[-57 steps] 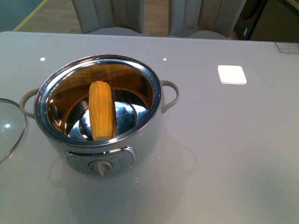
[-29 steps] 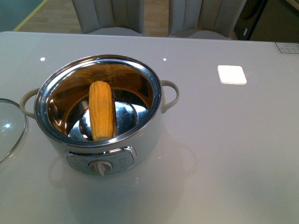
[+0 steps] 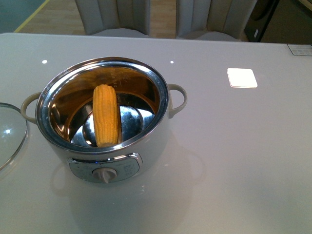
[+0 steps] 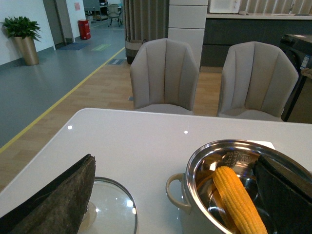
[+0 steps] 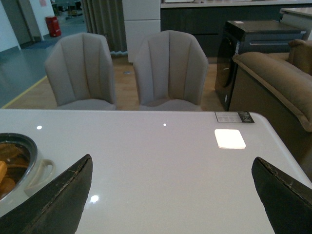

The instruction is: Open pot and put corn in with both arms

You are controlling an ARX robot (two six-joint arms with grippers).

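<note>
The pot (image 3: pixel 146 146) stands open on the white table, left of centre, with its control knob (image 3: pixel 104 175) facing me. The corn (image 3: pixel 106 115) leans inside it, one end on the steel bottom, the other against the far wall. Neither arm shows in the front view. In the left wrist view my left gripper (image 4: pixel 178 197) is open and empty, above the table between the glass lid (image 4: pixel 111 209) and the pot (image 4: pixel 195 190), with the corn (image 4: pixel 239 202) in sight. In the right wrist view my right gripper (image 5: pixel 178 195) is open and empty over bare table, right of the pot (image 5: pixel 22 165).
The glass lid (image 3: pixel 9 134) lies flat on the table left of the pot. A white square patch (image 3: pixel 242 78) is on the table at the right. Two grey chairs (image 4: pixel 165 73) stand behind the far table edge. A brown sofa (image 5: pixel 278 83) is off to the right.
</note>
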